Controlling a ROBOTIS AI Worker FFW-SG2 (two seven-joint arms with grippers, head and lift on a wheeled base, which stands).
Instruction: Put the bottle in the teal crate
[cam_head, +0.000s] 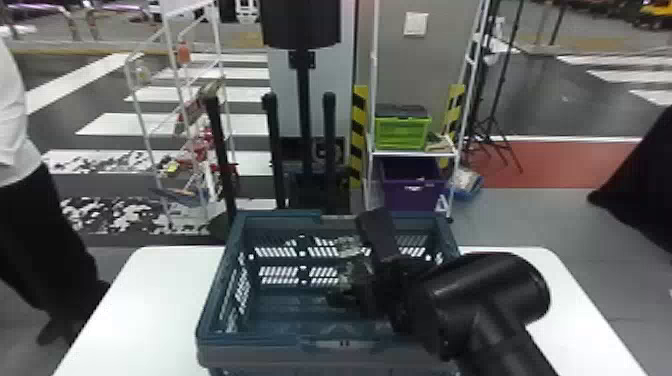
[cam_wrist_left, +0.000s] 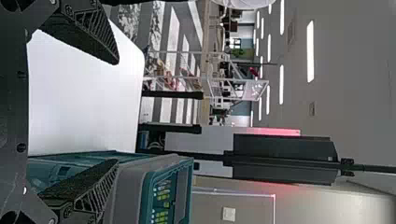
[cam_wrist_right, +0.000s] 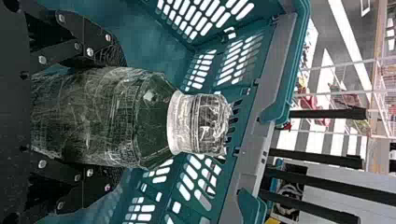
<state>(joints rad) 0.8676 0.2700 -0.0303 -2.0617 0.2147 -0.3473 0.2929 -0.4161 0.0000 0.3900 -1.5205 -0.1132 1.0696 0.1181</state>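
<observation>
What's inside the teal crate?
A film-wrapped bottle, held upright by the right gripper. Its base and part of the crate's floor are hidden behind the gripper, so whether they touch can't be told.

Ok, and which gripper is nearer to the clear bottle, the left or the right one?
Right. The right gripper holds the bottle between its fingers, at the teal crate. The left gripper is apart from it, open, outside the crate.

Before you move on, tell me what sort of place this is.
Probably an indoor robot demo or exhibition hall: a black-and-white striped crossing mock-up on the floor, yellow-and-black hazard-striped posts, and long white ceiling lights.
</observation>
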